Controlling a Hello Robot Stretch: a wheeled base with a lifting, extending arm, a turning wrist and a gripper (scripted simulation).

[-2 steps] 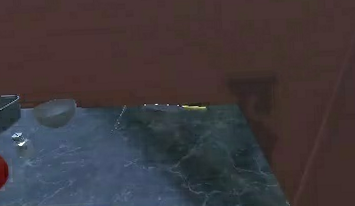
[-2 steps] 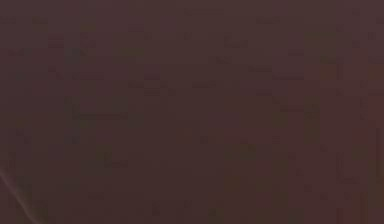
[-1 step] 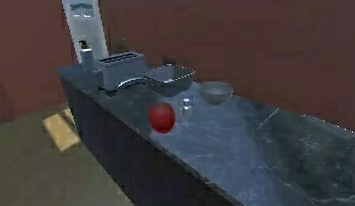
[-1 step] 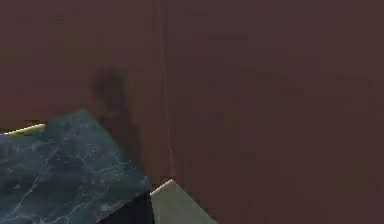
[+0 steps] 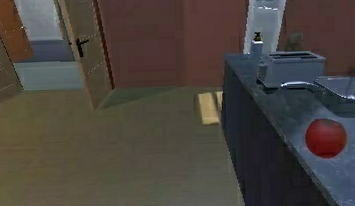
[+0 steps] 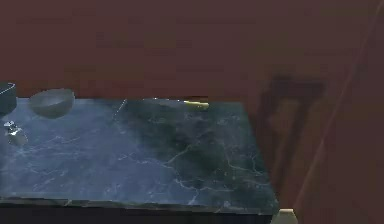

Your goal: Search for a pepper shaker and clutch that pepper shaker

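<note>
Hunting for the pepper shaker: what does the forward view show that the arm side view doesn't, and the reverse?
Forward view: an open brown wooden door at the left, a silver box-shaped toaster, a small white bottle with a dark cap too small to identify, a red round fruit and a metal sink basin.
Arm side view: a grey round bowl and a thin yellow-tipped stick.
Both: the dark grey marbled countertop and the dark red-brown wall.

Robot body alongside the dark marbled counter (image 6: pixel 170 150), arm side toward its top.
</note>
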